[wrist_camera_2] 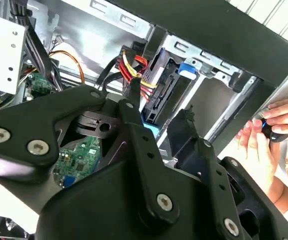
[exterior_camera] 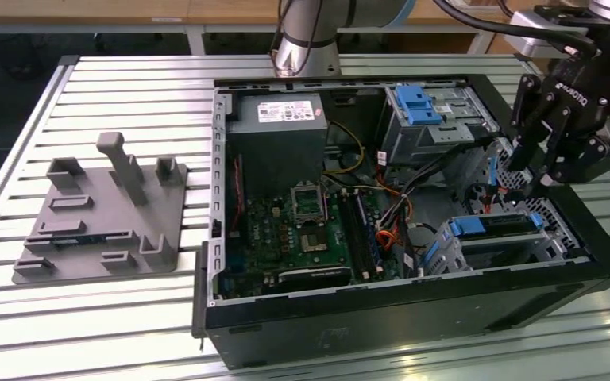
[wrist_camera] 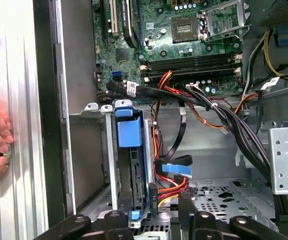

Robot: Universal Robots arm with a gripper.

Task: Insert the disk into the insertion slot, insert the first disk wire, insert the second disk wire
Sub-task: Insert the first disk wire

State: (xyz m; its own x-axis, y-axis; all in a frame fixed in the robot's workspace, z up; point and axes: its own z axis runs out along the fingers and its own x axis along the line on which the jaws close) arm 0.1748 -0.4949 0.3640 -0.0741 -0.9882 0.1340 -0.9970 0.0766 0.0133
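In the exterior view, a black robot hand hung at the right of the frame over an open computer case on a slatted desk. Its fingers were apart, gripping nothing. Just below it, the blue-framed disk sat inside the grey slot at the lower right. In the first wrist view, red and yellow wires lay beside the disk.

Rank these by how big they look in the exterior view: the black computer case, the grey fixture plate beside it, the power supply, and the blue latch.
1. computer case, largest
2. grey fixture plate
3. power supply
4. blue latch, smallest
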